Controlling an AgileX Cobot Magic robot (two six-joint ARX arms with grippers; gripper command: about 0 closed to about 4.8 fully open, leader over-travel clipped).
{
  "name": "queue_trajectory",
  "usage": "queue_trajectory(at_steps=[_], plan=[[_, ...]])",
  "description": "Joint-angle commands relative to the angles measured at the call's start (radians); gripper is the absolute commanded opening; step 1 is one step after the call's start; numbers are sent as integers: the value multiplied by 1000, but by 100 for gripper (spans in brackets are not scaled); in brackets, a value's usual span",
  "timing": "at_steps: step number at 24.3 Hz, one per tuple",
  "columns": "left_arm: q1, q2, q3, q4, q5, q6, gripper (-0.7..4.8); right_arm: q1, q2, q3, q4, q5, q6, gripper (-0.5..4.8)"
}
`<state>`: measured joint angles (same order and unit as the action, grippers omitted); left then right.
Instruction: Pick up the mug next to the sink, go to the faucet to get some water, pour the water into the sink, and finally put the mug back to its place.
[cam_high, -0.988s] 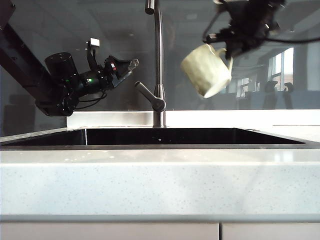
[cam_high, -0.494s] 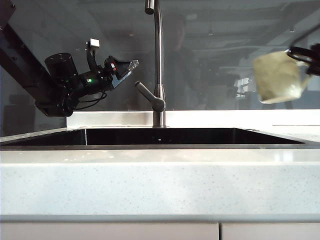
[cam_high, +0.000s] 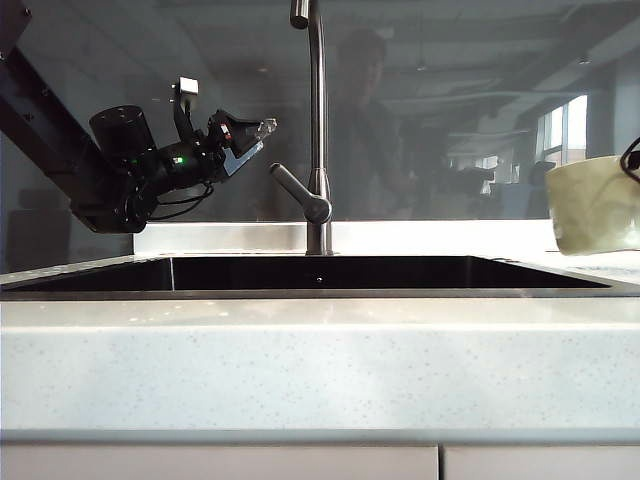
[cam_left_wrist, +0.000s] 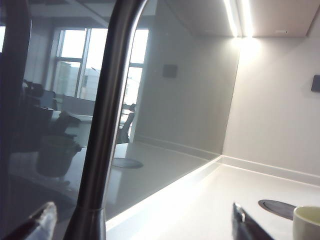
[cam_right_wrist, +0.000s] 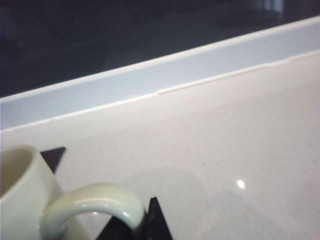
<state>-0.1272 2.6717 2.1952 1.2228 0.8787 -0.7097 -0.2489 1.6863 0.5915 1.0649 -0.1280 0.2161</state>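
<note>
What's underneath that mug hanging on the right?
Pale countertop lies beneath the mug, which the right gripper holds by its handle beside the sink. The spot directly below is hidden by the mug.

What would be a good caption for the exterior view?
Right gripper holds the mug upright beside the sink; left gripper waits open by the faucet.
</note>
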Motion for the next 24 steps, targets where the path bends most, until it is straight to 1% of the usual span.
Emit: queue_trajectory(at_steps=[1, 8, 10, 12, 15, 18, 19, 24], plan=[[1, -8, 6, 14, -2, -10, 479, 0, 38, 10, 213, -5, 12, -5], [1, -8, 6, 14, -3, -10, 479, 0, 135, 10, 335, -12, 12, 1], [1, -8, 6, 14, -3, -10, 479, 1, 153, 10, 337, -31, 12, 6], [1, -8, 6, 14, -3, -29, 479, 1, 166, 10, 338, -32, 14, 23], [1, -8, 6, 14, -3, -56, 479, 1, 169, 10, 339, -34, 20, 23], [1, -8, 6, 14, -3, -63, 479, 12, 169, 10, 338, -46, 19, 24], [1, -8, 6, 14, -3, -63, 479, 16, 169, 10, 332, -62, 19, 34], [0, -8, 6, 14, -3, -69, 479, 40, 169, -4, 336, -57, 19, 36]])
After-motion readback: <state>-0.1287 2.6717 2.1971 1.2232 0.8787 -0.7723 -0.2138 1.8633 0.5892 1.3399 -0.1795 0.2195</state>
